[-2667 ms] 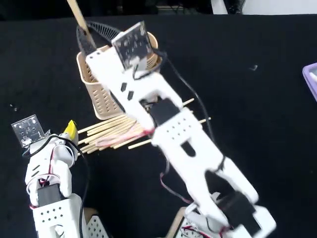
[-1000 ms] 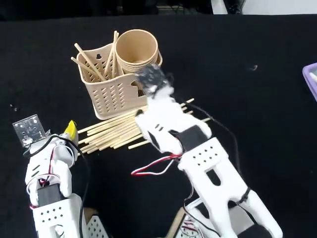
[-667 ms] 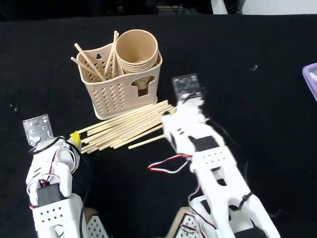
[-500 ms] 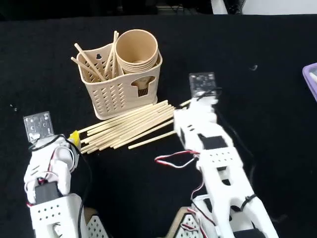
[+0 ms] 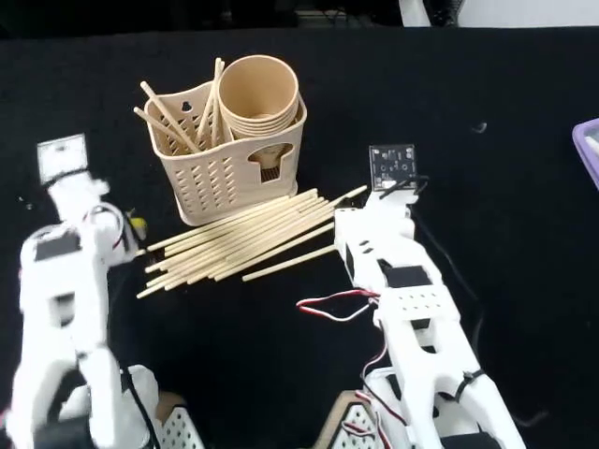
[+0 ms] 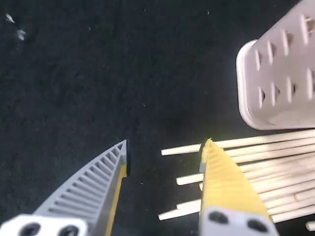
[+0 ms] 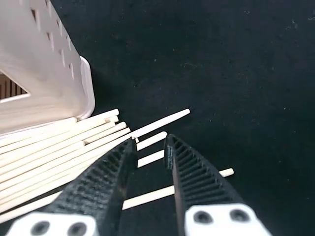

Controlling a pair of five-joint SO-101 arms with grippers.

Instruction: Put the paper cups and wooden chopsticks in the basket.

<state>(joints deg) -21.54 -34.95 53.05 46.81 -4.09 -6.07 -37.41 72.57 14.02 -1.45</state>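
A beige perforated plastic basket is standing towards the back of the black counter. A nested stack of tan paper cups is sitting upright in one end of the basket, and several pale wooden chopsticks are leaning at angles in the other end. A loose bundle of wooden chopsticks is lying flat on the counter just in front of the basket, fanning out slantwise, with one stick lying slightly apart on the near side.

The left hand is hovering low over one end of that bundle, close to a rounded corner of the basket. Its grey and yellow fingers are spreading wide and gripping nothing, with the yellow finger sitting over the stick ends. In the high view this hand is showing beside the bundle's end.

The right hand is hanging over the opposite end of the bundle, near the basket's other corner. Its black fingers are standing only slightly parted and holding nothing, with stick tips lying below them.
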